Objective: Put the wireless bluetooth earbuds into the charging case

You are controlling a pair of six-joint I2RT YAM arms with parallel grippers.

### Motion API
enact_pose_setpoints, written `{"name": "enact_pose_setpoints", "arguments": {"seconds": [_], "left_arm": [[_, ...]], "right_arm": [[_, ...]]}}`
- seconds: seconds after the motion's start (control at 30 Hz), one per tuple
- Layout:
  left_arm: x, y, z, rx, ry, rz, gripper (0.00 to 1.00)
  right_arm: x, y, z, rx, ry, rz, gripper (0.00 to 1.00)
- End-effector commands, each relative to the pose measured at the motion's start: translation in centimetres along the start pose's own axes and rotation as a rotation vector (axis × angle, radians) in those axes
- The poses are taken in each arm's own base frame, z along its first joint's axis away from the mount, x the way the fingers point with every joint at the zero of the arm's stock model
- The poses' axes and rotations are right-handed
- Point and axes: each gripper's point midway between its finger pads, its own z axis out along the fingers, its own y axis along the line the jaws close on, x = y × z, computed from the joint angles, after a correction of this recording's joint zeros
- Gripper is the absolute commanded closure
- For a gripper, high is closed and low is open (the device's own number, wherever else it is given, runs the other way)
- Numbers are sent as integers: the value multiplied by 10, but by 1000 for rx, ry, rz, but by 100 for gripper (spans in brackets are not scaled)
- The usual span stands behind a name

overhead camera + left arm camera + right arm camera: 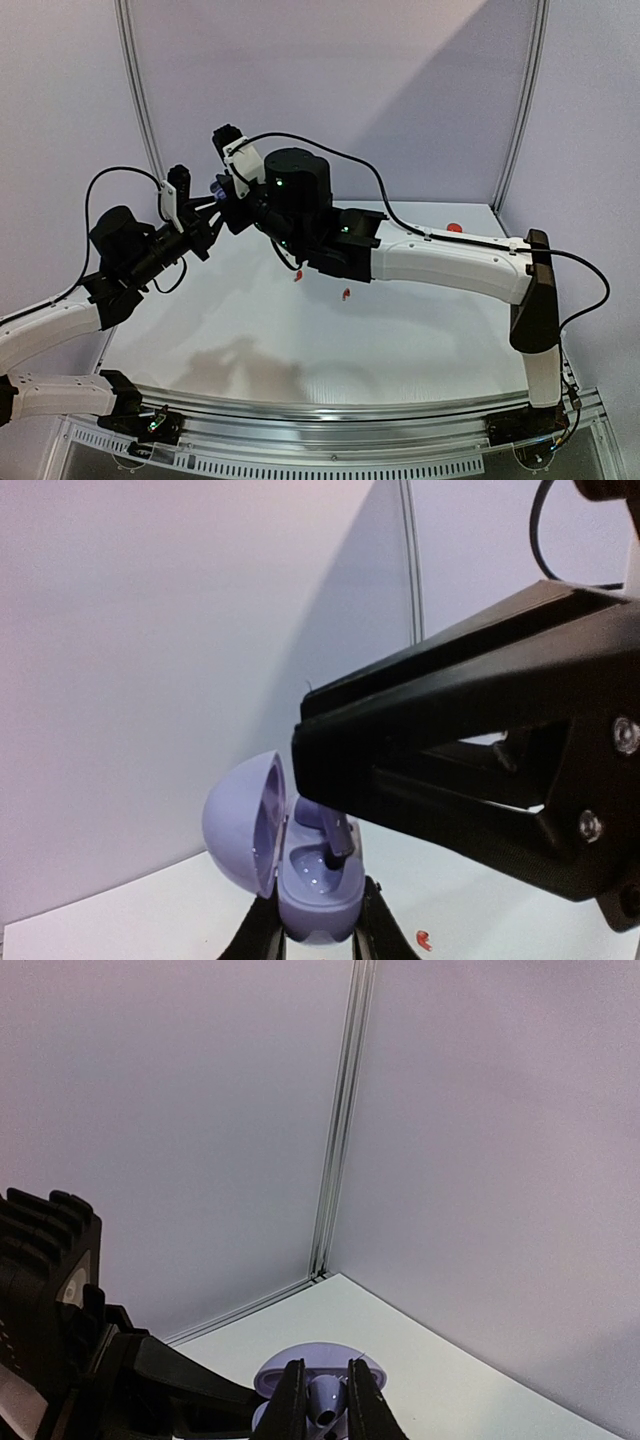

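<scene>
We see soft, even light with a lilac cast. A diagonal shadow crosses the back wall [420, 100]; faint shadows lie on the desk [400, 340]. The right gripper [338, 848] blurs dark; the case [318, 890] glints.

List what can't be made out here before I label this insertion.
Left wrist view: the right hand covers much of the open lilac case; whether the earbud is seated, or a second one is inside, cannot be told.
Right wrist view: the bottom edge cuts off the case and earbud.
Top view: the case is tiny between the arms; the red bits on the table are too small to identify.
</scene>
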Motion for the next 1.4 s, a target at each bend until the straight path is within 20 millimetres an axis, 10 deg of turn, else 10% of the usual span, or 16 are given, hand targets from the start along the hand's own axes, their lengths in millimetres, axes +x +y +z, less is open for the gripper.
{"name": "enact_pose_setpoints", "arguments": {"seconds": [0.0, 0.23, 0.83, 1.37], "left_arm": [[-32, 14, -5, -66, -120, 50, 100], [-36, 13, -8, -71, -162, 151, 100], [-39, 11, -10, -66, -184, 194, 100], [-40, 11, -9, -61, -184, 178, 100]], "right_arm": [[38, 2, 7, 3, 102, -45, 100], [35, -5, 6, 32, 99, -72, 100], [-45, -12, -4, 23, -88, 3, 100], [-50, 23, -3, -100, -112, -24, 100]]}}
